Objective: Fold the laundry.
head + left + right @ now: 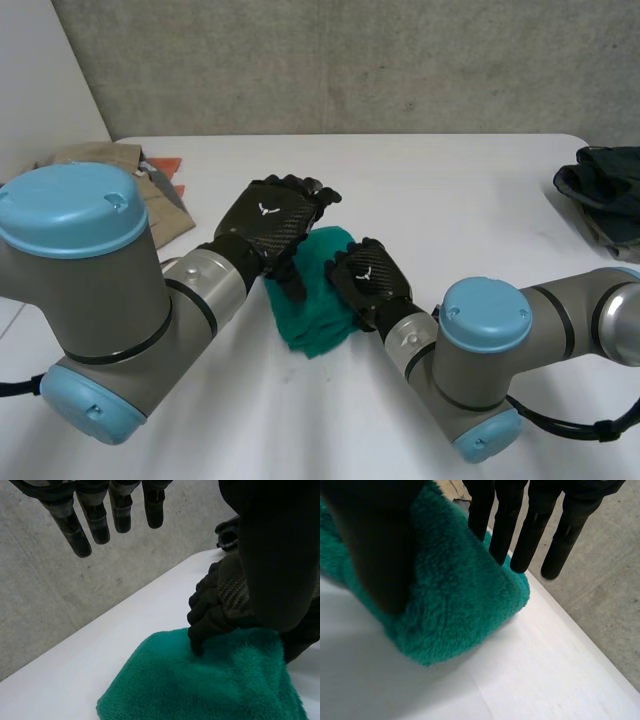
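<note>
Folded green towel (312,325) lies mid-table (450,200); right hand (368,280) pinches its edge between straight fingers (520,535) and thumb, presumably to anchor the fold, while left hand (270,225) hovers above it, fingers straight and empty.

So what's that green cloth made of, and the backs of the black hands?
The green cloth looks like fluffy microfibre or terry: a deep, matt, fuzzy pile. The backs of the left hand and right hand show a glossy woven pattern like carbon fibre, though it could be a printed plastic shell.
</note>
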